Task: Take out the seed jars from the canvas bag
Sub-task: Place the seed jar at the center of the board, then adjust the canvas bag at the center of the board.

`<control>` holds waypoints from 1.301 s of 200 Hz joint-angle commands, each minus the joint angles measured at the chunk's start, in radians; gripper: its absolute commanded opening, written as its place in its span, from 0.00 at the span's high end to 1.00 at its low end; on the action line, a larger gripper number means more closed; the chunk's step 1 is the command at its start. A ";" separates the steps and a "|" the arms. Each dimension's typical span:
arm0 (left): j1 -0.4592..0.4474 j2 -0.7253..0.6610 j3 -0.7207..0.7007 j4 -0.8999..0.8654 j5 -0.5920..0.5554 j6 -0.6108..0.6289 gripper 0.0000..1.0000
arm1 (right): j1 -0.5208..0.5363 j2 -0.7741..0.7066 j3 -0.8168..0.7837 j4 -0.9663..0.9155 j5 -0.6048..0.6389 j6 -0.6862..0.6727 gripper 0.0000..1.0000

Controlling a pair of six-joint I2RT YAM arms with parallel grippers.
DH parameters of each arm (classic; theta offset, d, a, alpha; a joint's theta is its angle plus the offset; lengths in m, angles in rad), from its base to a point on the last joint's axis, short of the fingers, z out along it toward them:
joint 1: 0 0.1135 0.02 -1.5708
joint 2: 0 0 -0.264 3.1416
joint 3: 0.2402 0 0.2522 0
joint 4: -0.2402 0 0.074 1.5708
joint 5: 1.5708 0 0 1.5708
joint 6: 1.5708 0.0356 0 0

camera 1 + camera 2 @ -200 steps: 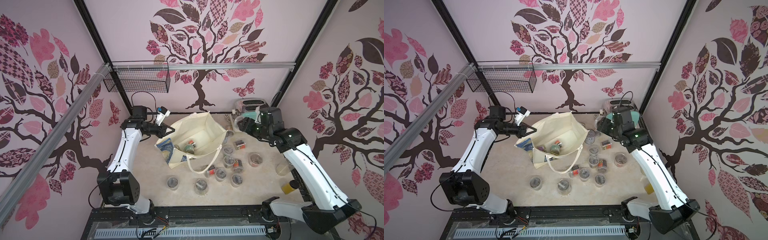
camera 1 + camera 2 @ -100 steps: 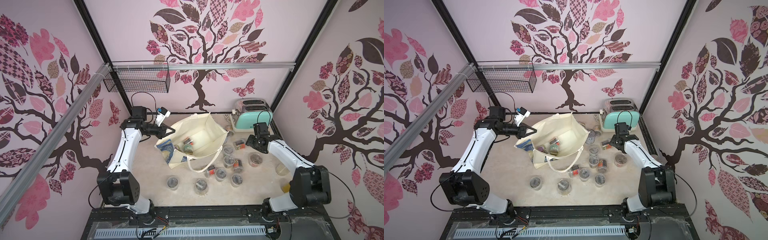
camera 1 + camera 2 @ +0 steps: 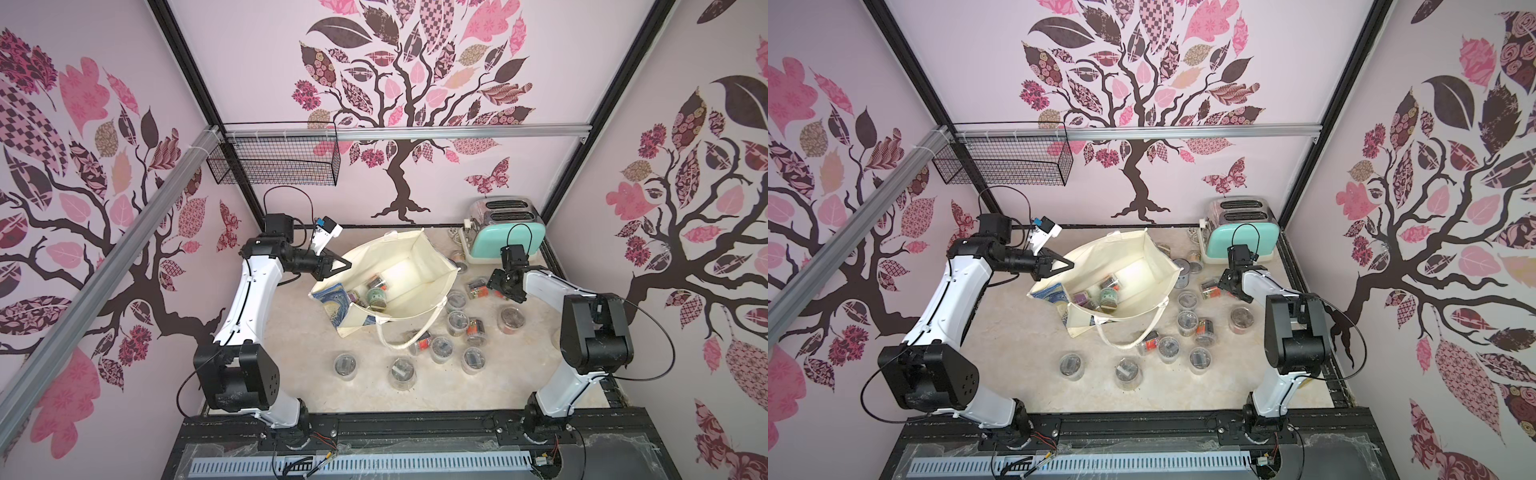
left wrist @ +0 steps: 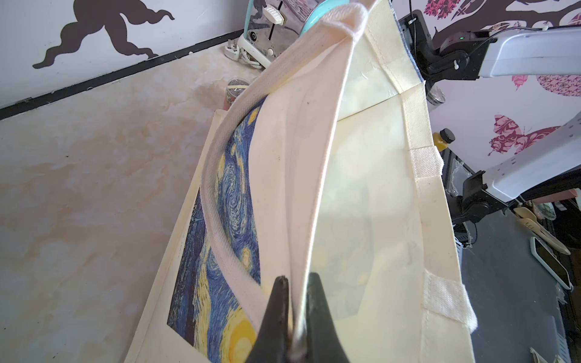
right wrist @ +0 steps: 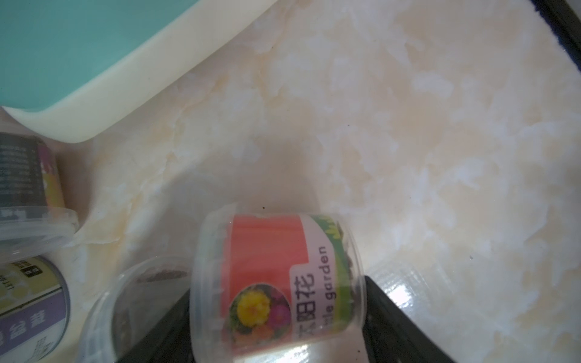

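Observation:
The cream canvas bag (image 3: 415, 266) (image 3: 1142, 266) with the blue-and-yellow print stands open mid-table. My left gripper (image 3: 347, 264) (image 3: 1071, 264) (image 4: 297, 283) is shut on its rim (image 4: 320, 176), holding the mouth up. A few seed jars (image 3: 376, 297) (image 3: 1108, 296) lie inside. Several more jars (image 3: 457, 320) (image 3: 1187, 322) sit on the table right of and in front of the bag. My right gripper (image 3: 492, 287) (image 3: 1223, 287) (image 5: 276, 301) is low over the table beside the toaster. Its fingers are open around a red-labelled seed jar (image 5: 267, 267) lying sideways.
A mint toaster (image 3: 505, 232) (image 3: 1239, 232) (image 5: 63, 47) stands at the back right, its plug and cord (image 4: 232, 52) beside it. A black wire basket (image 3: 274, 162) hangs on the back wall. A yellow bottle (image 4: 441, 141) stands at the right edge. Other jars (image 5: 31, 195) crowd near the jar between my right fingers.
My right arm came down from high above the toaster to the table right of the bag. The left arm and the bag have not moved.

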 commanded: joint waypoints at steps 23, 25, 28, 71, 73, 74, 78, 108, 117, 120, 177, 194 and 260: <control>-0.004 -0.020 0.028 -0.043 0.033 0.026 1.00 | -0.007 -0.066 0.040 -0.067 0.027 -0.015 0.20; -0.004 -0.019 0.029 -0.047 0.032 0.031 1.00 | -0.005 -0.075 0.041 -0.071 0.024 -0.018 0.20; -0.005 -0.020 0.029 -0.051 0.031 0.037 1.00 | -0.005 -0.088 0.046 -0.077 0.017 -0.023 0.20; -0.008 -0.026 0.067 -0.078 0.041 0.052 1.00 | 0.027 -0.336 0.105 -0.118 -0.064 -0.071 0.21; -0.007 -0.027 0.068 -0.078 0.042 0.051 1.00 | 0.034 -0.348 0.111 -0.120 -0.061 -0.076 0.21; -0.008 -0.028 0.069 -0.078 0.042 0.052 1.00 | 0.037 -0.353 0.114 -0.121 -0.060 -0.080 0.21; -0.007 -0.029 0.071 -0.078 0.041 0.051 1.00 | 0.054 -0.373 0.126 -0.126 -0.051 -0.093 0.20; -0.010 -0.040 0.079 -0.078 0.037 0.052 1.00 | 0.223 -0.479 0.206 -0.149 -0.072 -0.189 0.20; -0.009 -0.041 0.080 -0.078 0.037 0.047 1.00 | 0.289 -0.492 0.239 -0.166 -0.060 -0.221 0.20; -0.009 -0.041 0.080 -0.077 0.037 0.046 1.00 | 0.318 -0.497 0.249 -0.169 -0.051 -0.237 0.20; -0.019 -0.051 0.069 -0.021 -0.015 -0.059 1.00 | 0.765 -0.458 0.361 -0.258 -0.063 -0.321 0.20; -0.020 -0.054 0.070 -0.004 -0.029 -0.085 1.00 | 0.842 -0.409 0.363 -0.267 -0.092 -0.299 0.19; -0.025 -0.069 0.093 0.011 -0.008 -0.141 1.00 | 0.948 -0.248 0.192 -0.141 -0.136 -0.263 0.17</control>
